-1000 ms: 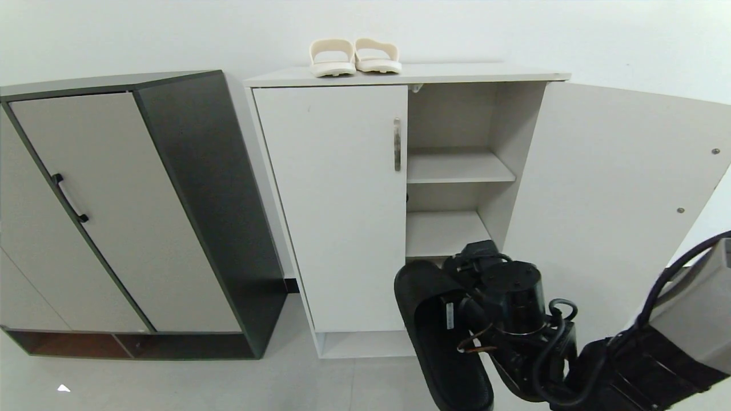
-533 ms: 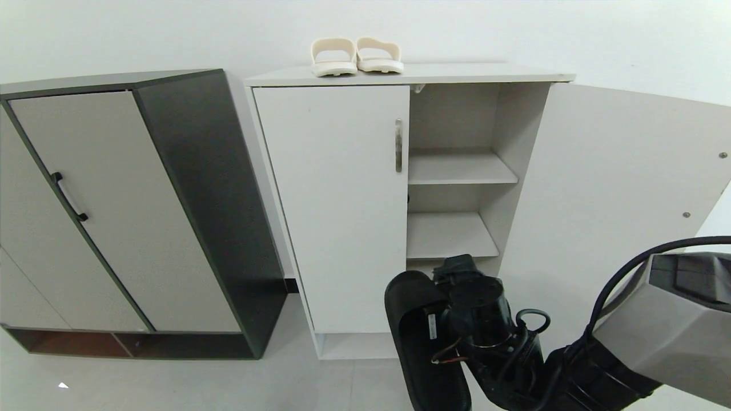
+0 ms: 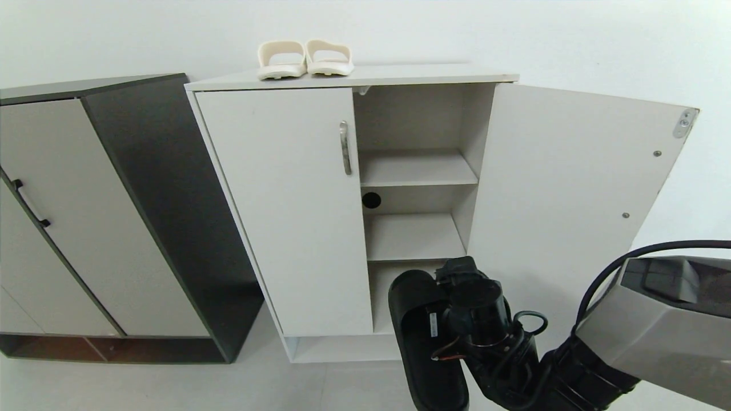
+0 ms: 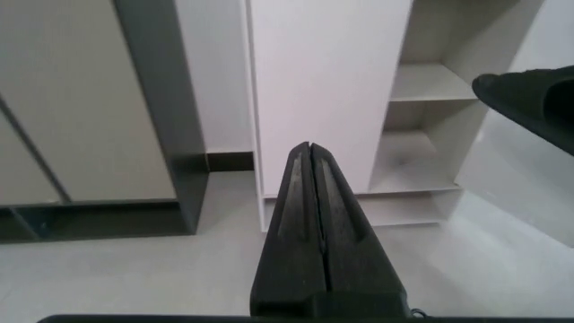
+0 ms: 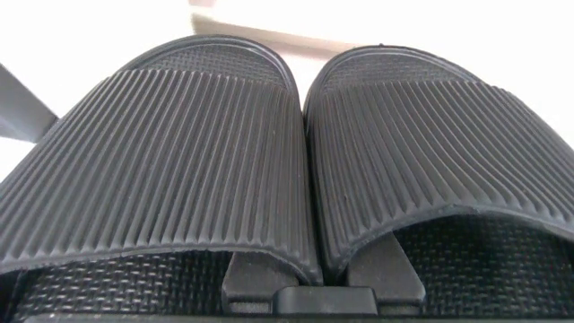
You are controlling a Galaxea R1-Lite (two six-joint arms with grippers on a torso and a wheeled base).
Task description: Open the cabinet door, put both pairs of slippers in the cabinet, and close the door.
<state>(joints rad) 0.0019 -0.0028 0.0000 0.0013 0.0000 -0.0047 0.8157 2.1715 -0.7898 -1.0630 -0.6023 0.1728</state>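
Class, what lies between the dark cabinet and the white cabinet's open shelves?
The shut left door with its metal handle lies between them, as the head view shows.

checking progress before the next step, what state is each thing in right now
right cabinet door, open
left cabinet door, shut
black slippers, held in right gripper, in front of the open side
cream slippers, lying on the cabinet top
left gripper, shut, holding nothing
dark cabinet door, shut
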